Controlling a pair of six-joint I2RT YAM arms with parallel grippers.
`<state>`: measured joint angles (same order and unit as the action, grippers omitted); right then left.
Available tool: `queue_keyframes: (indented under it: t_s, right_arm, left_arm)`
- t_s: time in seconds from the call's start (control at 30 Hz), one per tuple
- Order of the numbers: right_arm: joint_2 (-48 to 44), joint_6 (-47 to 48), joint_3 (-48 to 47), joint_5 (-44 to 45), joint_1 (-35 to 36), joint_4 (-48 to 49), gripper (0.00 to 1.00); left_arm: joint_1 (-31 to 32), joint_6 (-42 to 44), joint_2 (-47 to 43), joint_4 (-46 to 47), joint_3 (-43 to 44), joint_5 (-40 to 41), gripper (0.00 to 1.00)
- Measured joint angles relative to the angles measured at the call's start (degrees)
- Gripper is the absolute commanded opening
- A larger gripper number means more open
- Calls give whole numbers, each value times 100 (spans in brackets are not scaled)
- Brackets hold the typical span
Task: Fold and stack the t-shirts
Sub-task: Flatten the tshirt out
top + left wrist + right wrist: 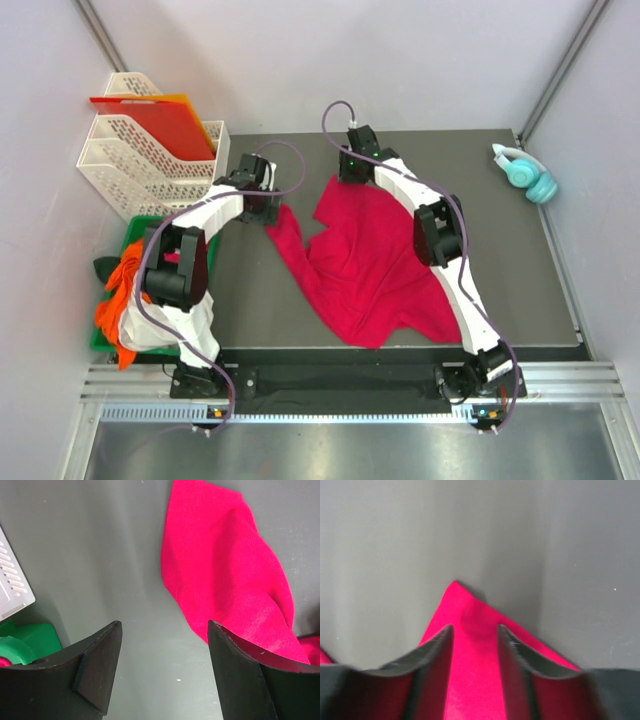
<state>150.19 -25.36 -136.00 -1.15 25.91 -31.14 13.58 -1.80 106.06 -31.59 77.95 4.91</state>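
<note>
Crimson cloth t-shirt [225,570] lies at one o'clock from spread left fingers [100,665], its corner between half-spread right fingers [435,652].

We look steeply down from overhead at the near edge, taking in the whole table [540,280]. Our two wrist views hang close over it, facing downward, and all three share the crimson t-shirt [370,260].
</note>
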Motion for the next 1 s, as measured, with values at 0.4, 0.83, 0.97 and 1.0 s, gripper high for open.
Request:
queue_keyframes:
  t_s: [0.4,0.83,0.97,1.0]
  right_arm:
    - [-7,461,-17,511,140,-92,43]
    - [-1255,579,2055,1547,28,-96,43]
    - [-1862,564,3058,1716,-15,70,44]
    - [-1974,562,3226,1746,-22,72,44]
  left_arm:
    - [-2,0,37,-7,7,-129,73]
    - [-2,7,35,-7,7,-151,73]
    - [-2,9,33,-7,7,-168,73]
    - [0,17,31,-7,7,-170,73]
